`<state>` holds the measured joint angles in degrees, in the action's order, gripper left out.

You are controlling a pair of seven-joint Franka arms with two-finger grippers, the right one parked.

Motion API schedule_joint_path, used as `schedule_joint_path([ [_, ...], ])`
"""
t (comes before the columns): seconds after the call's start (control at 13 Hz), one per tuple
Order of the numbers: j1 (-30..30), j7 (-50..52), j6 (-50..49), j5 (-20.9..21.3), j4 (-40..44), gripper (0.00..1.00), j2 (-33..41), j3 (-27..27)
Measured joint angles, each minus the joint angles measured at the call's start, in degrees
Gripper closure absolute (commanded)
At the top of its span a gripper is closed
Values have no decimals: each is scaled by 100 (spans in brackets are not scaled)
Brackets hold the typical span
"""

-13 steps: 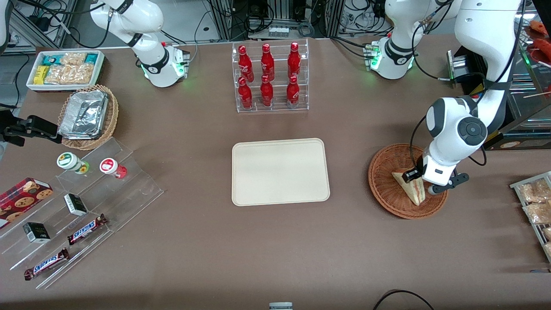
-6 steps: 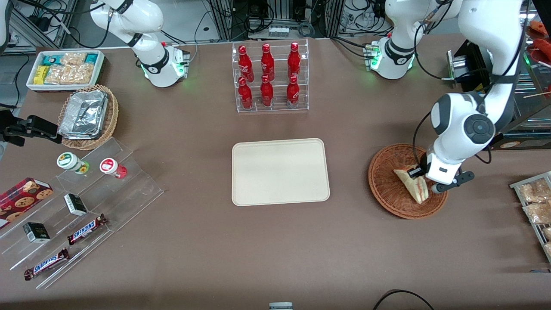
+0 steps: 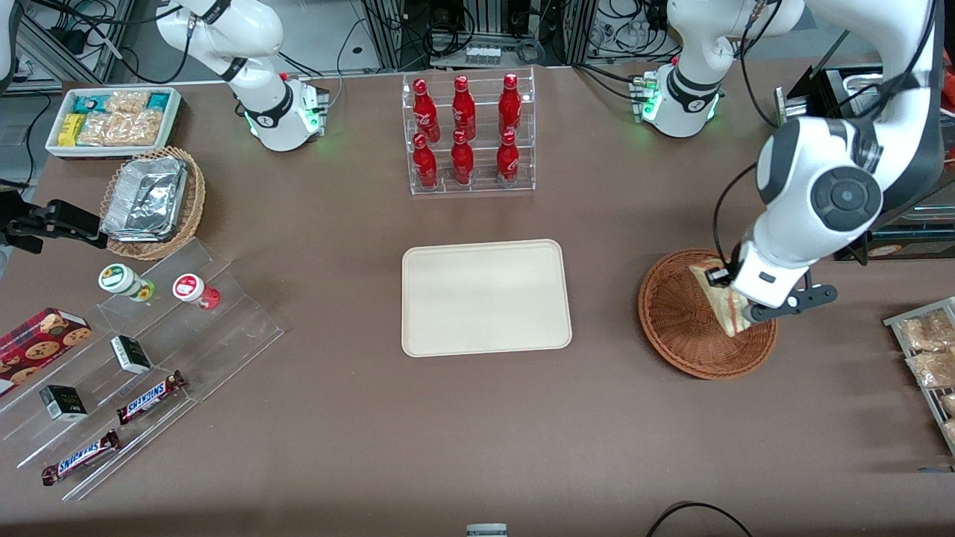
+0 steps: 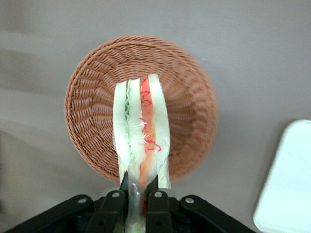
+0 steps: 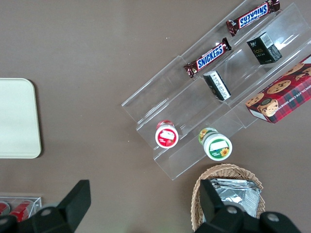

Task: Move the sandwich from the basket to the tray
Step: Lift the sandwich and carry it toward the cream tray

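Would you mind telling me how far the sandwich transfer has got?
Done: the gripper is shut on the sandwich. In hand: the sandwich hangs above the basket, apparently lifted clear. Left: carry it to the tray, which holds nothing, and release.

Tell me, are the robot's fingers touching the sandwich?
Touching. The left wrist view shows the gripper over the basket, its fingers pinching the sandwich.
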<state>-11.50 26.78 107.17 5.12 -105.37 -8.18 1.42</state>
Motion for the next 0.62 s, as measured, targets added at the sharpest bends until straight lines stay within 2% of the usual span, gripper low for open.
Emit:
schedule_joint_path([
  [0.31,-716,19,-240,-74,506,100,-58,34],
  [0.62,-1474,94,-240,-451,911,100,-331,62],
])
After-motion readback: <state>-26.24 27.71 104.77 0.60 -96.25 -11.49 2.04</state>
